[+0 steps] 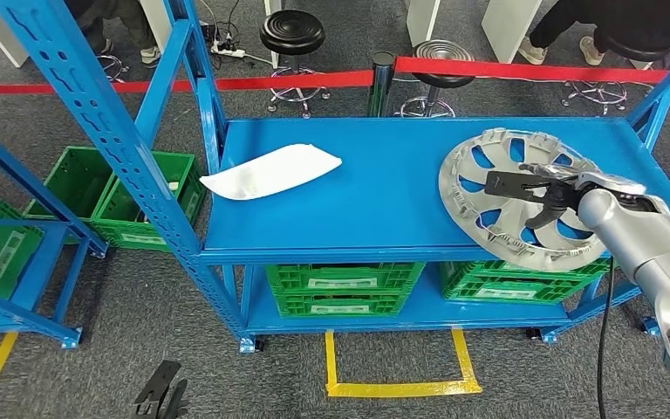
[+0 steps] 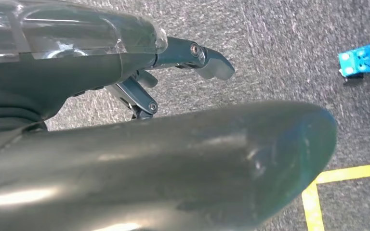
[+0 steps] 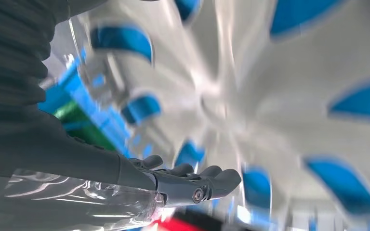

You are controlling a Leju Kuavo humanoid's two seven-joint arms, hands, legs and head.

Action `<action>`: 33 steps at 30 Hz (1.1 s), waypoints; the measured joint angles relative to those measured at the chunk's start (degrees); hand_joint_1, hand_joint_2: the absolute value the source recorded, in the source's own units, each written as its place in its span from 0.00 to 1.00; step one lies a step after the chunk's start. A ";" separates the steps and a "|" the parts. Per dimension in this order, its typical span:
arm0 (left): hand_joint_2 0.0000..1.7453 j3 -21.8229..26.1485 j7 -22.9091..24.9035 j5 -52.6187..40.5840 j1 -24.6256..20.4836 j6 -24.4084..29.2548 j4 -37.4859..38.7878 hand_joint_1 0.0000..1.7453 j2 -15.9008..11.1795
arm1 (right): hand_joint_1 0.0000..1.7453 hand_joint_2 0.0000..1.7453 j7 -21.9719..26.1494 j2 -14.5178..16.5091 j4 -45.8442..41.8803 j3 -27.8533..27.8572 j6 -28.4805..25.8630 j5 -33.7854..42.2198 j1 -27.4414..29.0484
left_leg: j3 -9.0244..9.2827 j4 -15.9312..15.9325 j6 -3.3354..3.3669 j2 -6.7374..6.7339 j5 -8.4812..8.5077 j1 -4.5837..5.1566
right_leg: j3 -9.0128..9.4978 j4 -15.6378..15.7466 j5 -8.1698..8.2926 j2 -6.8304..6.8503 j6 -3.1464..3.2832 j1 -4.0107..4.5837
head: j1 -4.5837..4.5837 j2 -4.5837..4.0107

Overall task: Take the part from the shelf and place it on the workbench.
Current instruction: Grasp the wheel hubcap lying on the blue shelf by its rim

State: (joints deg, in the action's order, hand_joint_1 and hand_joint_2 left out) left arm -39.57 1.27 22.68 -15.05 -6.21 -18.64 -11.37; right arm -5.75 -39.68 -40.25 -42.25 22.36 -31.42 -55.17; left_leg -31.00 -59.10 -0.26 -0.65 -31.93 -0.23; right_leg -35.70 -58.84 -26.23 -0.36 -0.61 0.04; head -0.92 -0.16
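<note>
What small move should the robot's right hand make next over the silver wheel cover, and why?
Probably lower and close the right hand on a spoke of the wheel cover. The hand is over the cover's middle, fingers apart, no grip visible, and the cover lies on the blue shelf.

- A white curved panel (image 1: 270, 171) lies flat towards one end of the blue top shelf.
- Green crates (image 1: 343, 288) sit on the low shelf beneath, and more green crates (image 1: 120, 197) rest on the grey carpet beside the rack.
- Red barrier tape (image 1: 523, 70) runs across behind, fixed to a dark post (image 1: 382, 83).
- Two black stools (image 1: 292, 33) stand beyond the tape.
- Yellow floor tape (image 1: 401, 384) marks a rectangle below.
- People's legs and shoes (image 1: 532, 51) at the far edge.
</note>
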 joint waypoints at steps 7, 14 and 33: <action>0.00 -0.02 -0.87 0.66 0.09 -0.93 0.08 0.00 -0.04 | 0.00 1.00 1.62 2.34 0.24 2.03 -13.11 -10.80 -0.11 | 0.01 0.00 0.04 -0.14 -0.02 0.00 | 0.00 0.00 0.01 -0.05 0.01 0.00 | -0.01 0.00; 0.00 -0.03 -0.61 0.37 0.05 -0.96 0.08 0.00 0.03 | 0.00 1.00 2.63 4.97 0.19 5.31 -15.37 -16.03 -0.12 | 0.03 0.00 0.04 -0.17 -0.03 0.00 | 0.00 0.00 0.02 -0.10 0.02 0.00 | -0.01 -0.01; 0.00 0.00 -0.86 -1.50 0.04 -1.67 0.30 0.00 0.00 | 0.00 1.00 6.11 10.18 -5.10 11.50 3.70 4.30 -1.32 | 0.06 0.00 0.05 -0.22 -0.03 -0.01 | 0.00 -0.01 0.04 -0.21 0.04 0.00 | -0.05 -0.01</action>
State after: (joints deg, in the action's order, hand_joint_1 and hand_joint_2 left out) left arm -39.58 0.41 21.18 -15.01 -7.88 -18.34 -11.37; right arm 0.36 -29.50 -45.35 -30.75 26.05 -27.11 -56.48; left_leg -30.94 -59.10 -0.22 -0.87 -31.96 -0.24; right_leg -35.70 -58.85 -26.19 -0.57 -0.57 0.04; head -0.97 -0.16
